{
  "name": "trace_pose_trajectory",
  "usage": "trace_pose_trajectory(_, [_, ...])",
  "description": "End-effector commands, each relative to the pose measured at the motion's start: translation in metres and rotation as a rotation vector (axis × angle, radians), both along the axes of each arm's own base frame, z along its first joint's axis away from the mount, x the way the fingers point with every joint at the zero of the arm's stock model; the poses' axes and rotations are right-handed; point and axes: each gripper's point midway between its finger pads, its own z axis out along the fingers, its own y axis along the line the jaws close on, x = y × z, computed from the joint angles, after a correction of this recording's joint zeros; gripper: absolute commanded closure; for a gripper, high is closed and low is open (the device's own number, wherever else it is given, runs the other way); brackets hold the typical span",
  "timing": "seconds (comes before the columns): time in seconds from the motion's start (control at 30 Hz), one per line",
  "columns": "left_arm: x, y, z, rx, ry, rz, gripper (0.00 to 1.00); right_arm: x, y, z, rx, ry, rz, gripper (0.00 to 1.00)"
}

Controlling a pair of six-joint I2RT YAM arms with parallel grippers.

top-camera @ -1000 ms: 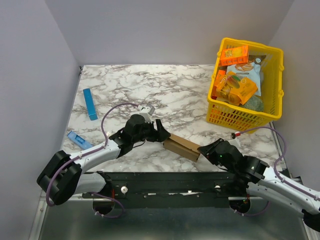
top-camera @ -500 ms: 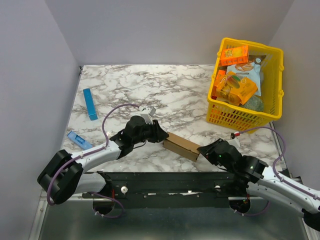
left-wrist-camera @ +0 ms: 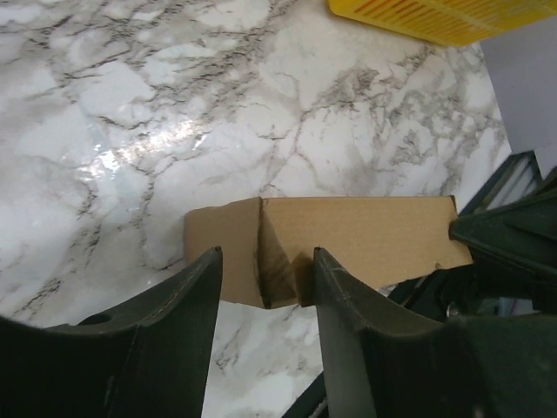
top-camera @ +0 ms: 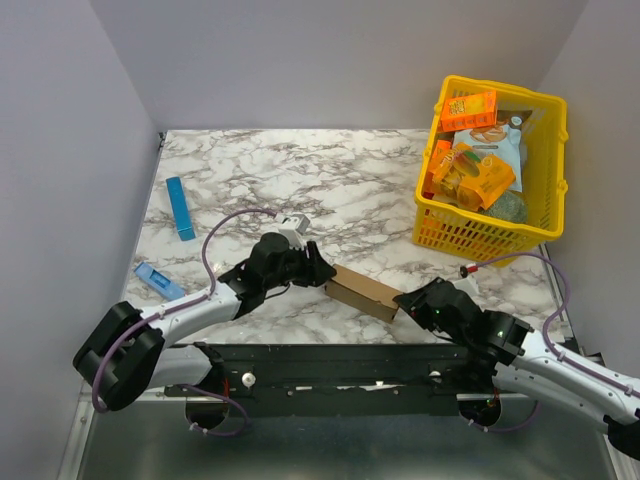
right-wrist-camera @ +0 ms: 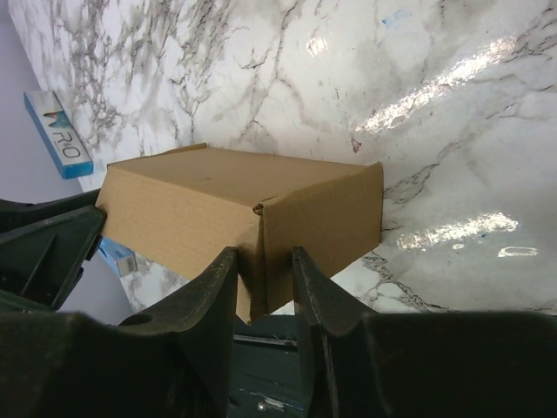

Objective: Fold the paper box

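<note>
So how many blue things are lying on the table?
2. A slim blue bar lies near the marble table's left edge. A flat blue packet lies nearer the front, beside the left arm. Others may be hidden from view.

Both arms are reaching low and inward toward each other. The left gripper (top-camera: 320, 272) is holding its fingers well apart, while the right gripper (top-camera: 404, 302) is keeping only a narrow gap.

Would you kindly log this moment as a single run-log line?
box: carton shape, above table | left gripper: open, at one end | right gripper: at other end, grip unclear
</note>
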Motion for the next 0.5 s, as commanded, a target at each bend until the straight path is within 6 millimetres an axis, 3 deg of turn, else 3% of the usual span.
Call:
trace_pose_trajectory(0.0, [-0.009, 0.042, -0.048, 0.211, 0.060, 0.076, 0.34, -0.026, -0.043, -0.056, -0.255, 0.132, 0.008, 0.64])
trace_pose_trajectory(0.1, [-0.008, 0.040, -0.041, 0.181, 0.043, 0.081, 0.27, -0.025, -0.043, -0.056, -0.256, 0.130, 0.008, 0.64])
trace_pose_trajectory(0.2, [-0.009, 0.034, -0.044, 0.146, 0.062, 0.067, 0.27, -0.025, -0.043, -0.055, -0.254, 0.129, 0.011, 0.64])
trace_pose_trajectory(0.33, [-0.014, 0.030, -0.051, 0.115, 0.099, 0.044, 0.44, -0.025, -0.044, -0.054, -0.260, 0.129, 0.009, 0.64])
trace_pose_trajectory(0.47, [-0.017, 0.035, -0.060, 0.127, 0.124, 0.054, 0.52, -0.026, -0.046, -0.054, -0.266, 0.129, 0.006, 0.64])
